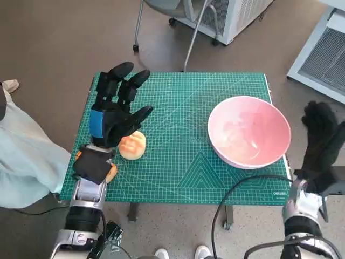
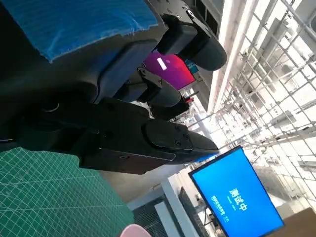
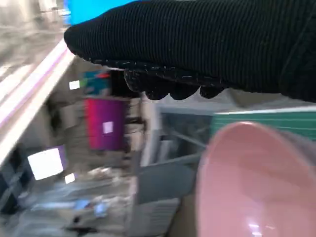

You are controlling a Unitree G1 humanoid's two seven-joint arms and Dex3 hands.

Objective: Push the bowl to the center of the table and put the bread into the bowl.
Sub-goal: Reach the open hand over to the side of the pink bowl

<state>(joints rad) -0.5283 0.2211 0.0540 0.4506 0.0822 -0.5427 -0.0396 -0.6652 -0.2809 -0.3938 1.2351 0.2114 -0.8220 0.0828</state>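
A pink bowl [image 1: 249, 131] stands on the right part of the green cutting mat [image 1: 178, 108], close to its right edge. The bowl [image 3: 256, 182] also fills the lower part of the right wrist view. A round golden bread roll [image 1: 133, 145] lies on the left part of the mat. My left hand [image 1: 116, 108] hovers just above and behind the roll, fingers spread, holding nothing. My gloved right hand [image 1: 321, 143] is raised off the table's right edge, beside the bowl, with nothing in it.
A person in pale clothing [image 1: 24, 156] sits at the left of the table. An orange object [image 1: 111, 172] peeks out under my left wrist. Chair legs [image 1: 191, 43] and white cabinets [image 1: 323, 48] stand beyond the far edge.
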